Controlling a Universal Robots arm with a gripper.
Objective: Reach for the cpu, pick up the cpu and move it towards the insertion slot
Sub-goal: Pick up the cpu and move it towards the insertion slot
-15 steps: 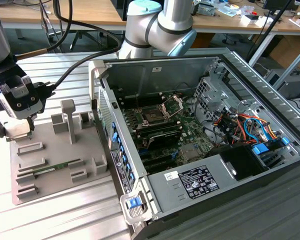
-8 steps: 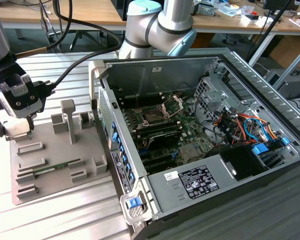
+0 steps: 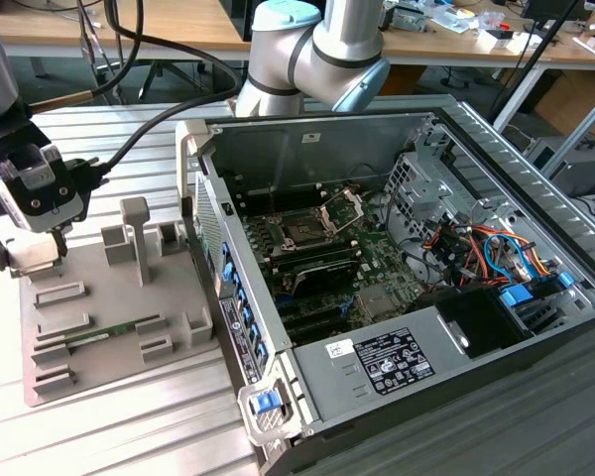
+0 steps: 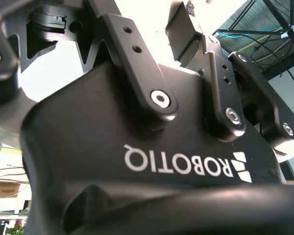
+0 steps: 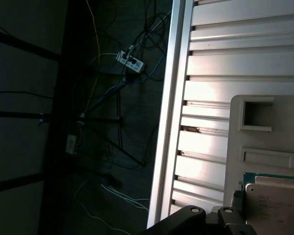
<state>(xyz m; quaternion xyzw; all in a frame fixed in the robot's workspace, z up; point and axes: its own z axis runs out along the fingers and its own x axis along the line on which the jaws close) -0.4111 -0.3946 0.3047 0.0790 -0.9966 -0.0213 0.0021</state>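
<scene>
The task is past its early stage, the reach. At the far left of the exterior view, the black-and-white robot gripper (image 3: 30,243) hangs low over the near-left corner of the flat grey plastic fixture plate with raised holders (image 3: 119,317). The plate lies on the ribbed aluminium table (image 3: 109,436).

In the first wrist view, the cpu (image 5: 277,205), a flat square chip with a silvery top and a thin green-tan edge, is seen against that plate (image 5: 264,142). It is just beside the black links of the gripper. I cannot be sure whether it is seated on the plate or lifted. The gripper is closed on it.

The insertion slot (image 3: 302,230) is a dark square socket with its silver metal frame swung up. It sits on the green board inside the open grey computer case (image 3: 307,139) at centre frame, well apart from the gripper. Judging from this, the grasp is made, though I cannot tell whether the lift is, and the whole carry across to the socket remains.
</scene>
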